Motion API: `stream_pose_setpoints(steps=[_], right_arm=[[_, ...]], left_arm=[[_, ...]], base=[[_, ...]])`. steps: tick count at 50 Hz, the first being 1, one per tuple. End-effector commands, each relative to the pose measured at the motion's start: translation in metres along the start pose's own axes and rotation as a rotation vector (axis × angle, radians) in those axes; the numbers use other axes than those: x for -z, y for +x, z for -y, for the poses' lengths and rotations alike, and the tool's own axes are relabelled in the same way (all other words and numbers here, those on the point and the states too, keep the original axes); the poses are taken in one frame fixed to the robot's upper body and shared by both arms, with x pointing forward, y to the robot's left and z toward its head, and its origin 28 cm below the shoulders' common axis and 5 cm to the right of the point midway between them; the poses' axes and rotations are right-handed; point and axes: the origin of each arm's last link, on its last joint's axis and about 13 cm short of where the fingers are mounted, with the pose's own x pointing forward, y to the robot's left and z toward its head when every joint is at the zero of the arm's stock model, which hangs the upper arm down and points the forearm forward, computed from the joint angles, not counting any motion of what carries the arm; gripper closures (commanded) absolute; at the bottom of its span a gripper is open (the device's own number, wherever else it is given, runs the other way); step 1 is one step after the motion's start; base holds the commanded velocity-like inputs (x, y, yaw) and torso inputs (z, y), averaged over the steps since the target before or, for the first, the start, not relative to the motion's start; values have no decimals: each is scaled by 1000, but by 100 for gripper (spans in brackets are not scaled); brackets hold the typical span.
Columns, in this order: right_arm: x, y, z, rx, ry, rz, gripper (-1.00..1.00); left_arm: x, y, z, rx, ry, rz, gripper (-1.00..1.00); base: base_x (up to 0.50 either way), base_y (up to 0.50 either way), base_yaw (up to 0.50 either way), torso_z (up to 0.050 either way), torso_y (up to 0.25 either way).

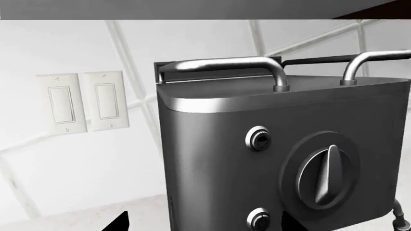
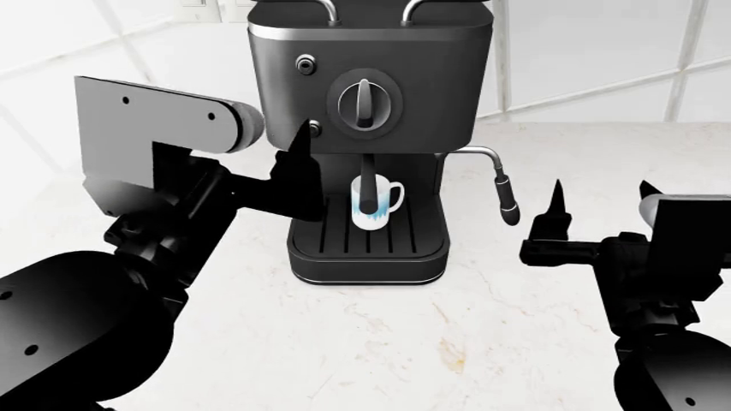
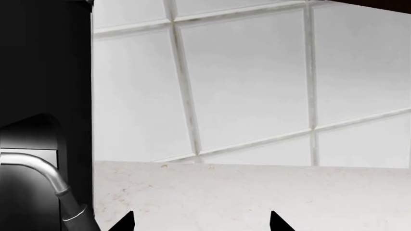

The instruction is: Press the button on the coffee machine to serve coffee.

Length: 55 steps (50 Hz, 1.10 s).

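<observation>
My left claw (image 2: pixel 300 150), spread, sits by the coffee machine (image 2: pixel 371 86) lower button (image 2: pixel 314 128); no coffee is seen streaming into the mug (image 2: pixel 375 203). Right claw (image 2: pixel 600 204) spread, idle.

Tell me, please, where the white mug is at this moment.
In the head view the white mug stands on the coffee machine's slatted drip tray, under the spout, left of the steam wand.

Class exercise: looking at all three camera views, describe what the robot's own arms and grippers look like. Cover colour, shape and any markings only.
Both arms are matte black with bulky rounded joints and boxy links carrying small round screw marks. The left gripper and the right gripper end in thin, pointed black fingers, seen as dark triangular tips in the wrist views. No cables, labels or sleeves are visible.
</observation>
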Motion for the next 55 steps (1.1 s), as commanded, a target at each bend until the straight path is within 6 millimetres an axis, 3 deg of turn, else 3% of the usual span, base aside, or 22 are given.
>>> stream_pose_setpoints(steps=[1,5,18,26,27,55], right_arm=[[4,1,-1,-2,9,-11,-100],[4,1,-2,-3,10,-12,-100],[10,1,-3,-3,19,-27,-100],[15,2,-4,-5,29,-36,-100],[15,2,-4,-5,29,-36,-100],[19,2,-4,-7,36,-51,-100]], left_arm=[[-8,-1,7,20,19,20,-100],[-16,-4,4,5,26,52,-100],[-24,-2,23,126,13,76,-100],[-22,10,20,83,21,77,-100],[-23,9,20,86,27,84,100],[-21,14,30,67,36,77,100]], base=[[0,0,0,0,0],[0,0,0,0,0],[0,0,0,0,0],[0,0,0,0,0],[0,0,0,0,0],[0,0,0,0,0]])
